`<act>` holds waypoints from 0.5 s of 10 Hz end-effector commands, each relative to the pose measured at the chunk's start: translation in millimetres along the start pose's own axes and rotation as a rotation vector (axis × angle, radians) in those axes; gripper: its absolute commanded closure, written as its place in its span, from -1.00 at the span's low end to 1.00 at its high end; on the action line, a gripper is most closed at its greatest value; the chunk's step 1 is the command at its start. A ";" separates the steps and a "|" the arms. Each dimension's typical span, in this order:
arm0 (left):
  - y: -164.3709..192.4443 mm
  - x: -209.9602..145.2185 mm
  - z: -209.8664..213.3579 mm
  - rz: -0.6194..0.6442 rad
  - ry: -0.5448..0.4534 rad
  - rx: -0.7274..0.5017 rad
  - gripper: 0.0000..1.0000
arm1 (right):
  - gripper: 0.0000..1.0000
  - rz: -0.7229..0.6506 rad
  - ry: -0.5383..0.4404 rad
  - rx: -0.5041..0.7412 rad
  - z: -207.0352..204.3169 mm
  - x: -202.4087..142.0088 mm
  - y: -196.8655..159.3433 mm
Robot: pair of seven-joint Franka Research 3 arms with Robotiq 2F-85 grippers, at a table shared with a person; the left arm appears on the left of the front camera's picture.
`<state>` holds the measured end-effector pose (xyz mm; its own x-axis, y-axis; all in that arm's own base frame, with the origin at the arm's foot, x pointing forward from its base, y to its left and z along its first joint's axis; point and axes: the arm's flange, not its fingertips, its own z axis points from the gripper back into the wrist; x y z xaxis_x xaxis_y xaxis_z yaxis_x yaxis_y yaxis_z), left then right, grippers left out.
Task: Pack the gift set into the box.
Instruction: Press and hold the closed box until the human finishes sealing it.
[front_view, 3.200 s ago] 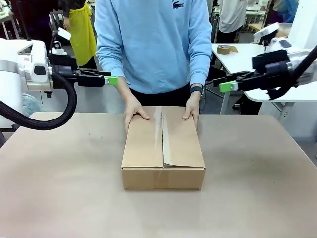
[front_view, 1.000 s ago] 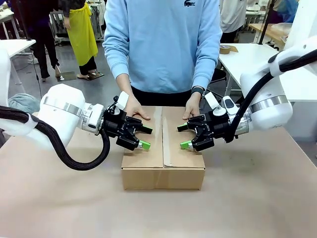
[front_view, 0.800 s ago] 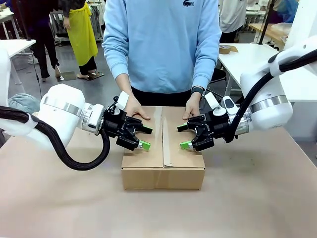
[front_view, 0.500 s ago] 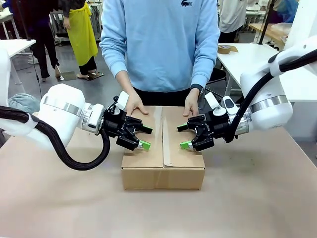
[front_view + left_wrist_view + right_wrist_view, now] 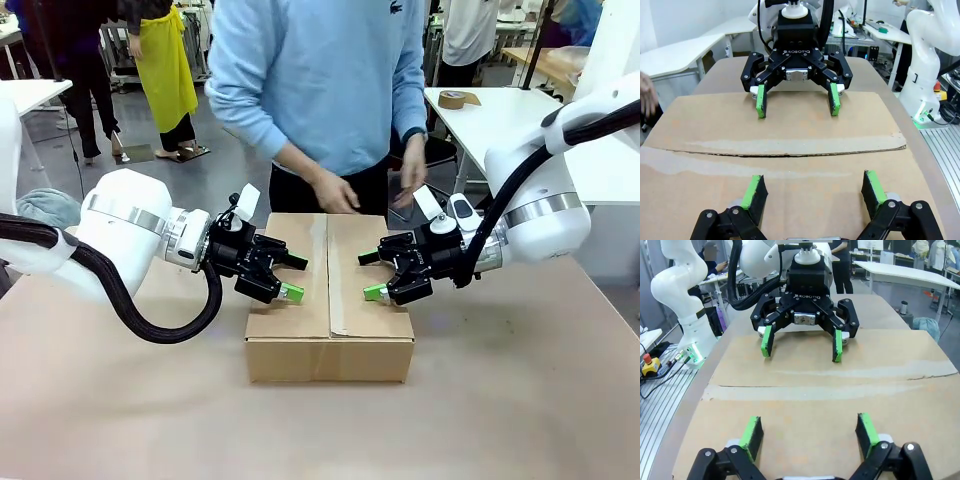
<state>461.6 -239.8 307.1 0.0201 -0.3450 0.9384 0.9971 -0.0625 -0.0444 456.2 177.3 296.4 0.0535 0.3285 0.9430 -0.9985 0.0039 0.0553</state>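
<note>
Closed box (image 5: 330,300) at the middle of the bench (image 5: 120,400), long axis running near to far. All four top flaps lie flat, and a pale tape strip (image 5: 322,270) follows the centre seam. The left tool (image 5: 293,277) comes in from the left and sits low over the left flap, its jaws spread wide and holding nothing. The right tool (image 5: 370,275) comes in from the right and sits low over the right flap, likewise wide and empty. The two tools face each other across the seam, well apart, with the tape between them. In both wrist views the green pads (image 5: 756,192) hang just over the cardboard; whether any pad touches the flap cannot be told. A person (image 5: 320,80) in a light blue sweatshirt stands at the far side of the bench. One hand (image 5: 335,193) is held just above the far edge of the box, and the other hand (image 5: 412,170) is raised higher, further right; neither rests on the box
</note>
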 end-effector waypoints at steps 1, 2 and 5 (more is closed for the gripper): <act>-3.0 -1.9 -2.1 -0.008 -0.006 0.001 -1.00 | -1.00 0.001 0.006 -0.001 -0.6 -0.8 0.9; -3.0 -1.9 -2.1 -0.008 -0.006 0.001 -1.00 | -1.00 0.001 0.006 -0.001 -0.6 -0.8 0.9; -3.0 -1.9 -2.1 -0.008 -0.006 0.001 -1.00 | -1.00 0.001 0.006 -0.001 -0.6 -0.8 0.9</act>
<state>461.6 -239.8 307.1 0.0201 -0.3450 0.9384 0.9971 -0.0625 -0.0443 456.2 177.3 296.4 0.0535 0.3284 0.9430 -0.9985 0.0039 0.0553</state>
